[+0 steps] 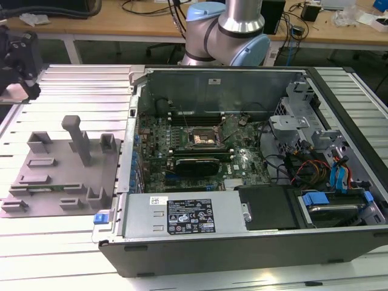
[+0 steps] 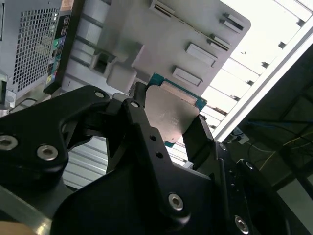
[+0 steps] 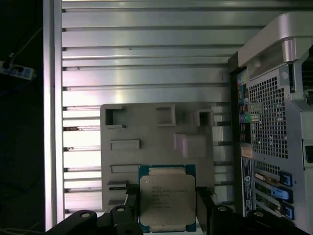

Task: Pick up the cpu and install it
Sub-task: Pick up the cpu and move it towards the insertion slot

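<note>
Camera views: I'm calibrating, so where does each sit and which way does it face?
Exterior view: stands off the arm, whose joint shows, looking down into the open case and grey tray.
First wrist view: on the arm, looking down past the gripper, shut on the cpu, at the tray.
Second wrist view: on the arm, looking obliquely past the gripper.
Both wrist views share cpu, tray and case.

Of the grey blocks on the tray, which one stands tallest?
The upright post with the wider head, between two hollow square blocks at the far edge of the tray in the exterior view. It rises well above every other block.
</note>
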Controlling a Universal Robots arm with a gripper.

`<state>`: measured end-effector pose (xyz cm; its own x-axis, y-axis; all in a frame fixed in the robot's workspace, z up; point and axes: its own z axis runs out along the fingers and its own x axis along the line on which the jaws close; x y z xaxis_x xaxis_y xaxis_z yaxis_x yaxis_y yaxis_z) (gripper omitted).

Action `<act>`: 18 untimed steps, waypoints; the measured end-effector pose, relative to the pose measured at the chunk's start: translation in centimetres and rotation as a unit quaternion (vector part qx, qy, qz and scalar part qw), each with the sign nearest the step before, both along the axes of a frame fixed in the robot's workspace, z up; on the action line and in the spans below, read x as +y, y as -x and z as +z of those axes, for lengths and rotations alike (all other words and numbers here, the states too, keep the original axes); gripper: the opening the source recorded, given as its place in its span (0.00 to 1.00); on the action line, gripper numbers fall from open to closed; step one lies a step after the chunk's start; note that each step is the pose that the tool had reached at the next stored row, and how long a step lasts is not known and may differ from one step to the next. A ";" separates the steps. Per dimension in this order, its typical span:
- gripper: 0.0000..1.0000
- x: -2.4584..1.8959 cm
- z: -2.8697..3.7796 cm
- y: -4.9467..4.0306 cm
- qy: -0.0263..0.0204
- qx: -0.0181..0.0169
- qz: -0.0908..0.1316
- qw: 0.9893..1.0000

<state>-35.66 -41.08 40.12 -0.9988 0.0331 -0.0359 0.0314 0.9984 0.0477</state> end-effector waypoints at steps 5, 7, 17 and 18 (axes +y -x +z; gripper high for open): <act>0.55 0.00 0.00 -1.24 0.000 0.000 0.000 1.000; 0.55 0.01 0.00 -2.04 0.000 0.000 0.000 1.000; 0.55 0.00 0.01 -4.85 0.000 0.000 0.000 1.000; 0.55 0.00 0.00 -5.24 0.000 0.000 0.000 1.000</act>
